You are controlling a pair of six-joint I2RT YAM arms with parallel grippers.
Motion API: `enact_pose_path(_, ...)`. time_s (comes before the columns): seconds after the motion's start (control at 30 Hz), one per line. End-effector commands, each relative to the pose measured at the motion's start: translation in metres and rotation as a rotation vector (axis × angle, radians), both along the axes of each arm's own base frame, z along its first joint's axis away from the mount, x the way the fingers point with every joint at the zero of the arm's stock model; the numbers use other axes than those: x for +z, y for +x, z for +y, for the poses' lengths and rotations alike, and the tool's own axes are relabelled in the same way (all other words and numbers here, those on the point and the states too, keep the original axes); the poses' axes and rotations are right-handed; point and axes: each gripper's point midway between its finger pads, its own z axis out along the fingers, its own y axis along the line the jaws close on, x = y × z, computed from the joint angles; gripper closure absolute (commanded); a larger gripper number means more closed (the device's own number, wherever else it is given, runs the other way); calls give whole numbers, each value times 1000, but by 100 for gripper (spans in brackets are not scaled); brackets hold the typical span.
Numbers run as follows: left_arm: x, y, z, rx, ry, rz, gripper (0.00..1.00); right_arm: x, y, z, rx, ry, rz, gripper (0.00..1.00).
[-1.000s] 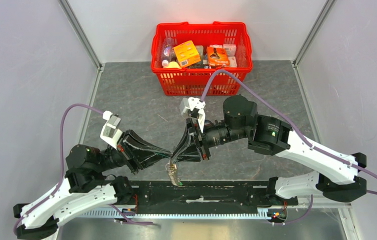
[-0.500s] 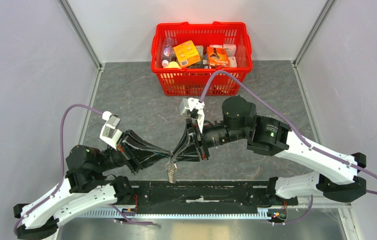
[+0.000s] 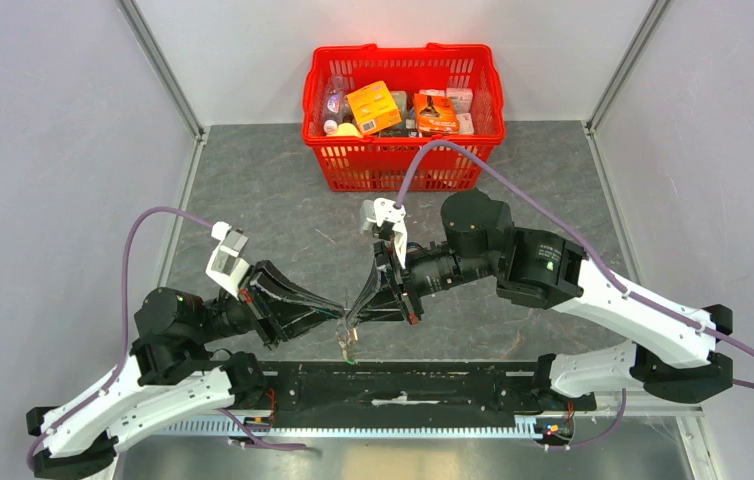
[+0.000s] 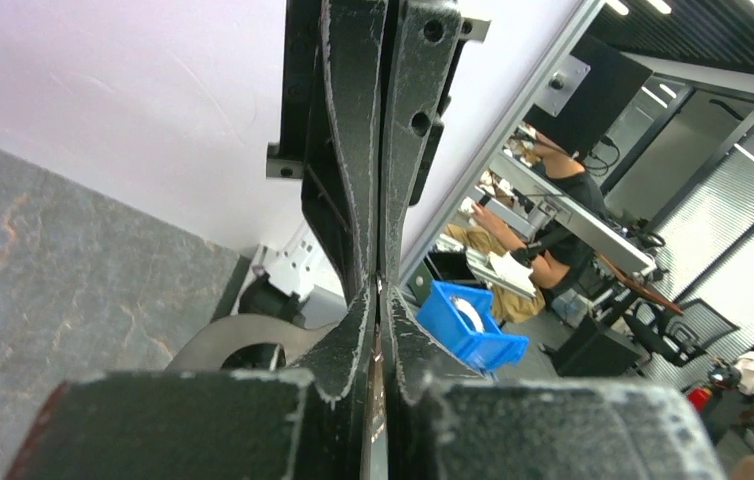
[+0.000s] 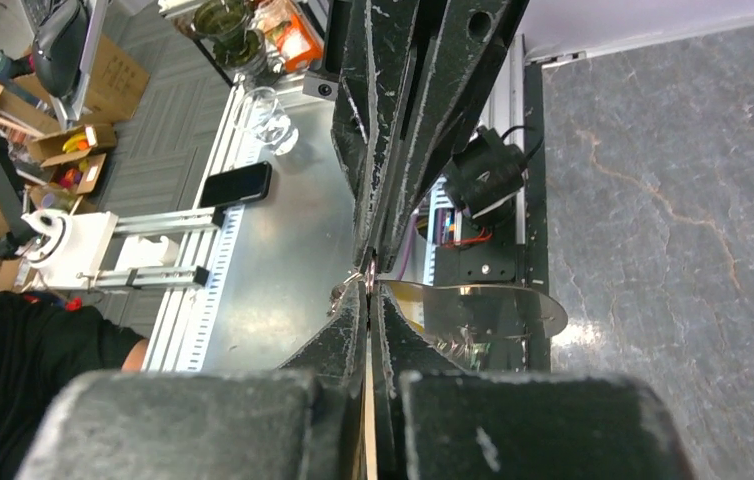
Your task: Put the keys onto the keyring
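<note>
In the top view my left gripper (image 3: pixel 337 316) and right gripper (image 3: pixel 351 315) meet tip to tip above the table's near edge. A small beige-grey bundle, the keyring strap (image 3: pixel 344 344), hangs below the tips, with a speck of the green key (image 3: pixel 350 358) at its bottom. In the left wrist view my left gripper (image 4: pixel 381 285) is shut, with a thin metal sliver between the jaws. In the right wrist view my right gripper (image 5: pixel 368 282) is shut on a thin yellow-tan strip, seemingly the yellow-orange key, and a bit of metal ring (image 5: pixel 348 288) shows at its tips.
A red basket (image 3: pixel 403 50) full of packets stands at the back of the table. A black rail (image 3: pixel 403 385) with the arm bases runs along the near edge, right under the hanging bundle. Grey walls close in both sides.
The hanging bundle is still in about the same place. The right gripper has closed, and both grippers stay tip to tip. The left wrist has shifted slightly.
</note>
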Motion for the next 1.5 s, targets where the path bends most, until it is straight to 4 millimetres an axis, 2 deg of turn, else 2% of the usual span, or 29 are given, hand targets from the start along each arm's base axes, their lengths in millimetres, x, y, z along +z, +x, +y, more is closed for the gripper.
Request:
enact_pose_path(0.0, 2, -16, 3, -74, 94, 18, 85, 17, -18, -18, 89, -39, -28, 100)
enact_pose_path(0.17, 0, -29, 13, -111, 176, 16, 66, 2, -25, -30, 147, -166, -17, 100)
enact_pose_path(0.3, -1, -33, 13, -136, 214, 20, 58, -12, -33, -33, 213, -232, 7, 100)
enact_pose_path(0.7, -23, -29, -14, -213, 336, 98, 57, -17, -41, -34, 314, -297, 23, 100)
enact_pose_path(1.33, -33, -27, -23, -237, 375, 110, 56, -24, -34, -18, 313, -321, 29, 100)
enact_pose_path(1.47, -36, -27, -23, -240, 379, 111, 58, -23, -32, -16, 306, -316, 19, 100)
